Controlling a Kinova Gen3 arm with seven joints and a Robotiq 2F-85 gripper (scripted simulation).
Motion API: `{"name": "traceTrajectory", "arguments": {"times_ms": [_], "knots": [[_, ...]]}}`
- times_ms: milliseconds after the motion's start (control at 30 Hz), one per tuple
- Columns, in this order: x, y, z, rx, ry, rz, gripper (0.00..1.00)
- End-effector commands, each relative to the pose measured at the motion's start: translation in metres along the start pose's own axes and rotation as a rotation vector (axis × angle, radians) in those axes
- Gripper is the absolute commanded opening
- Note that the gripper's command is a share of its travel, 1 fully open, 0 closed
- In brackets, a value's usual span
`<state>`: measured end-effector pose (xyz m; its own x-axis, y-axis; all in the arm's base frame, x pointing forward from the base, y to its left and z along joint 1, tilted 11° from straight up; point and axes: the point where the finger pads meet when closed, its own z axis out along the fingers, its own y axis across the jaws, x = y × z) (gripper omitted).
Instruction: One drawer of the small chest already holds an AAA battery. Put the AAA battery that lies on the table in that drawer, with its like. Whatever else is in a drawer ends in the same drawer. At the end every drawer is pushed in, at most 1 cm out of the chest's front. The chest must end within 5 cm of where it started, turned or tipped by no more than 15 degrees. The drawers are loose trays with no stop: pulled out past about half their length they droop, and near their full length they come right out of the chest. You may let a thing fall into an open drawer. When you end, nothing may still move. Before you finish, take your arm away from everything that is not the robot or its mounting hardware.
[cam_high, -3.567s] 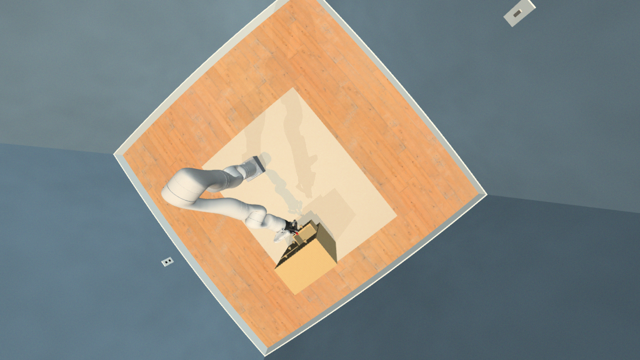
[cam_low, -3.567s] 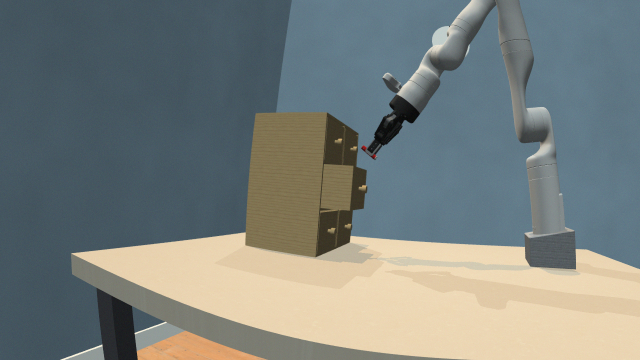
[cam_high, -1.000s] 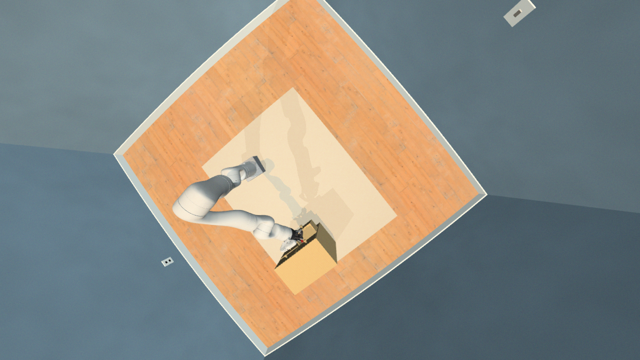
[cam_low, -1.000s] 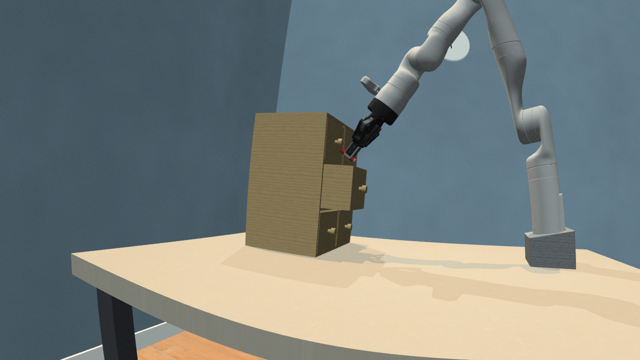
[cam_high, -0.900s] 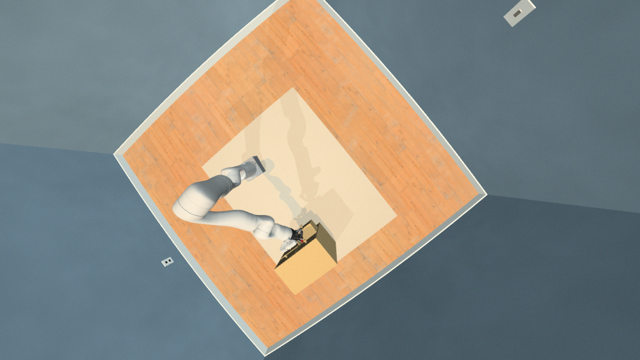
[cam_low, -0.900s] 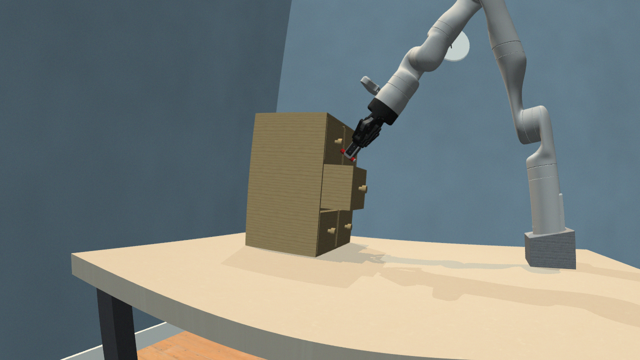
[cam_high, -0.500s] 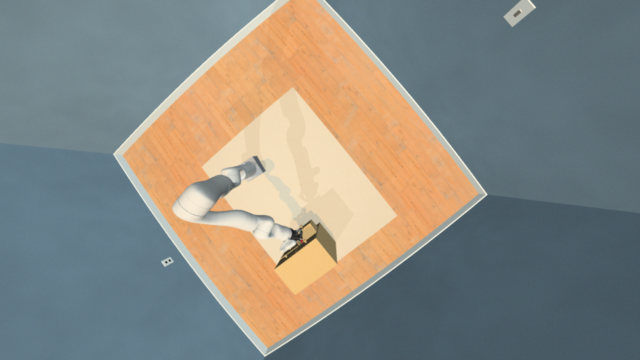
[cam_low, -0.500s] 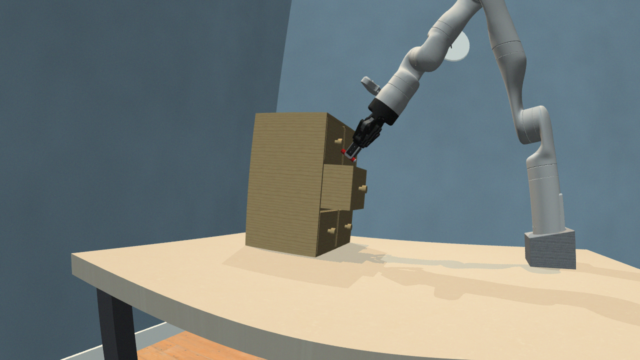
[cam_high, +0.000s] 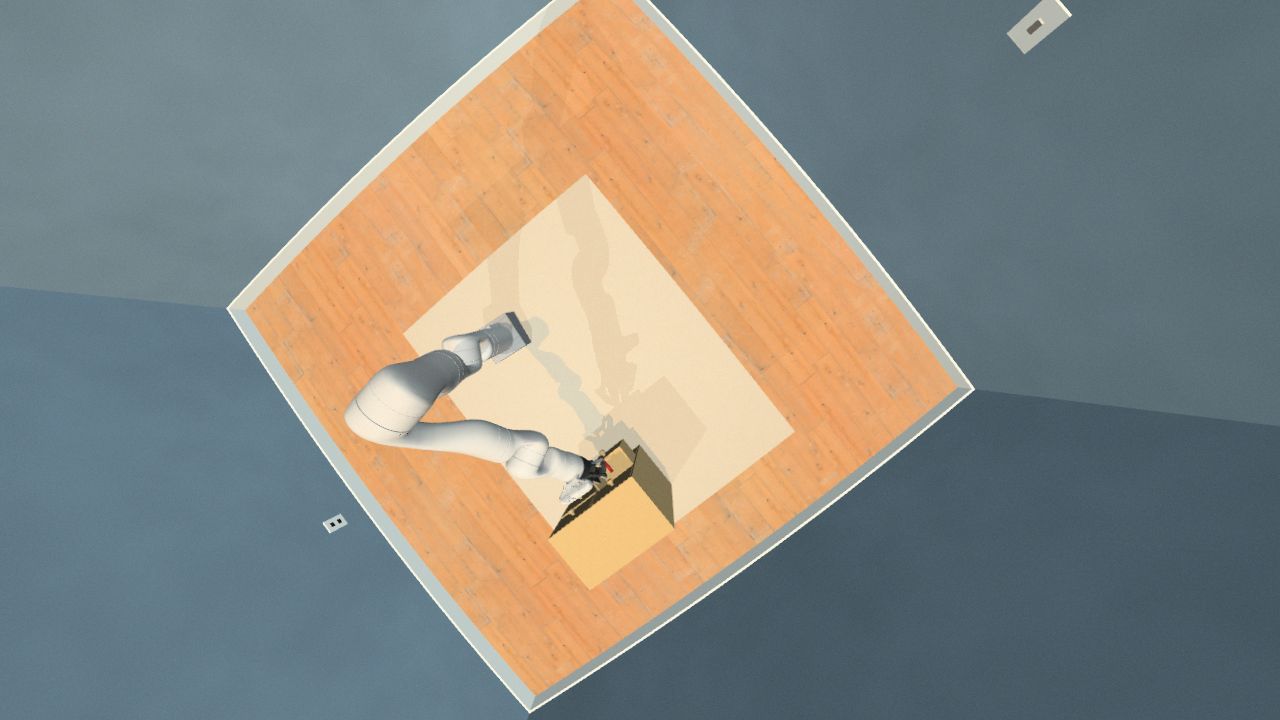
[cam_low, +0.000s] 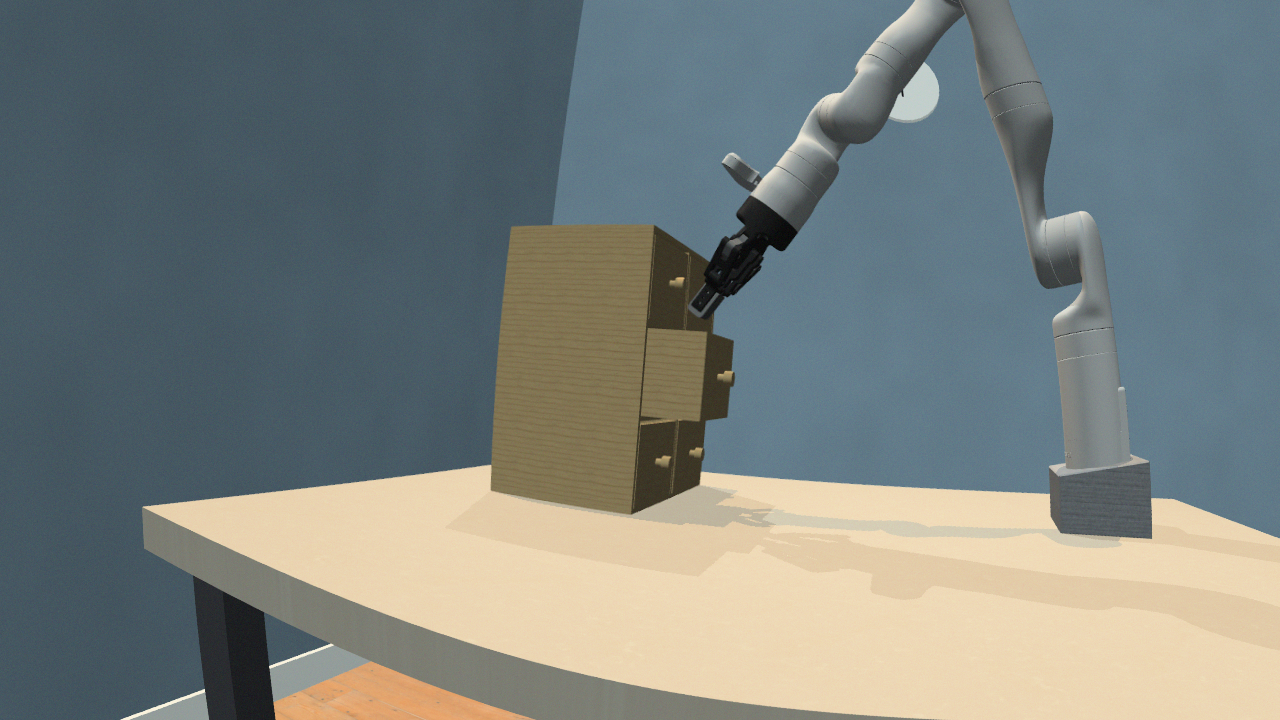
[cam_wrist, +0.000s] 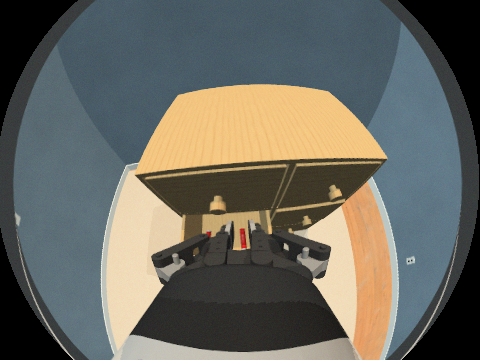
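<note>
The pale wooden chest of small drawers (cam_high: 608, 546) (cam_low: 570, 358) (cam_wrist: 260, 130) stands upright on the cream surface (cam_high: 716, 429) (cam_low: 402, 582), its middle-row wooden drawer (cam_high: 621, 455) (cam_low: 675, 374) (cam_wrist: 239, 218) jutting from the front. Above that drawer, close to the chest's face, the black two-finger end effector (cam_high: 604, 469) (cam_low: 702, 308) (cam_wrist: 241, 227) is slightly spread and pinches nothing. The slim red AAA battery (cam_wrist: 243, 238) shows in the gap with room on both sides, apparently loose in or just over the drawer; whether it has settled cannot be told. Another small red end (cam_wrist: 208, 234) peeks past a finger, probably its like.

The step in hand looks like the release. The arm should back off up and outward along its own slant, clear of the upper knob, without widening the fingers into the chest. Once both batteries lie flat below the rim, a low, centred, gentle push on the drawer front should close it without shifting the chest.

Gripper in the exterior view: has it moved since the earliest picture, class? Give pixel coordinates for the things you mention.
Yes. Judged against the chest (cam_high: 613, 532) (cam_low: 572, 358) (cam_wrist: 260, 130), the gripper (cam_high: 606, 466) (cam_low: 701, 312) (cam_wrist: 241, 227) has moved left, toward the drawer fronts.
</note>
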<state>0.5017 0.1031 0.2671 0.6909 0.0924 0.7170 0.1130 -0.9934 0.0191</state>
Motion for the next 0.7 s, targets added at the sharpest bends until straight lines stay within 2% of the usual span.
{"name": "traceTrajectory", "arguments": {"times_ms": [0,33,667], "knots": [[-0.0005,0.0,-0.0009,0.001,0.0,-0.011,0.24],[-0.0005,0.0,-0.0009,0.001,0.0,-0.011,1.0],[-0.0008,0.0,-0.0011,0.001,0.0,-0.011,1.0]]}}
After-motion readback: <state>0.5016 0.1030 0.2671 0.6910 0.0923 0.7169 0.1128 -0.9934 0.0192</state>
